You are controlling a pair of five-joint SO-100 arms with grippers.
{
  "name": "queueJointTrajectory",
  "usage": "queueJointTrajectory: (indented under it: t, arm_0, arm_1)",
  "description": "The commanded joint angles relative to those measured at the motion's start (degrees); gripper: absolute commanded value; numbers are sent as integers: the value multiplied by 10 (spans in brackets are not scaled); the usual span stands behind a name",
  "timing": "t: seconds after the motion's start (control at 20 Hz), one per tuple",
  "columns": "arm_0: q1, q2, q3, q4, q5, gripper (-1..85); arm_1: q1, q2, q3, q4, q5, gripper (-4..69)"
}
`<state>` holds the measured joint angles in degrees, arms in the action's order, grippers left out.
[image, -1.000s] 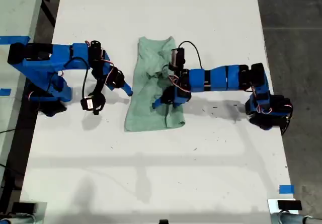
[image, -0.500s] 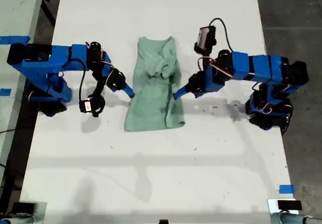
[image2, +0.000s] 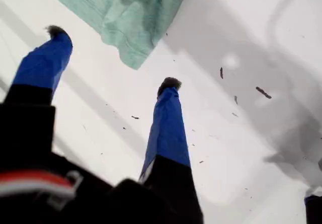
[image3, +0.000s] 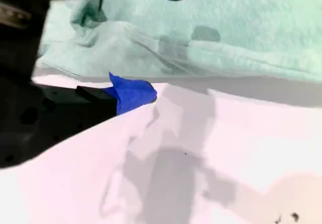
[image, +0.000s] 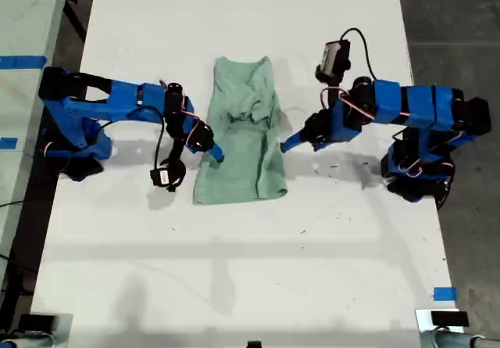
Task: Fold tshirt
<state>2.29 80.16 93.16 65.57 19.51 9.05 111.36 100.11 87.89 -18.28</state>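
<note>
White table [image: 234, 270] underneath, mint tshirt [image: 242, 137] flat on it between the two arms, folded to a narrow strip and bunched near its middle. At the shirt's edge on the exterior view's left, my second gripper [image3: 151, 42], jaws spread, one fingertip over the cloth, the other beside it, nothing pinched. Just off the opposite edge, my first gripper [image2: 112, 58], jaws parted and empty above bare table.

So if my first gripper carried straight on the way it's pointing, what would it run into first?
Most likely the tshirt. My first gripper is open, with bare white table under its fingertips and the cloth's edge just ahead. Its height above the table is unclear, so it might touch the table first.
</note>
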Motion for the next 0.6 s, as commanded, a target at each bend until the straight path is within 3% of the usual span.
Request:
queueJointTrajectory:
  t: [0.0,0.05,0.15,0.45,0.55]
  arm_0:
    - [-6,-45,26,-71,-29,177]
    - [-11,-64,34,-80,-50,68]
    - [-12,-76,33,-83,-62,1]
    - [-14,-54,19,-54,-70,1]
    - [-17,-43,5,-26,-70,40]
  arm_1:
    - [-4,30,-1,-14,-8,316]
    - [-5,30,1,-14,-7,315]
    - [-11,31,10,-19,-2,314]
    - [-14,32,39,-52,-1,311]
    - [-16,32,45,-58,-1,310]
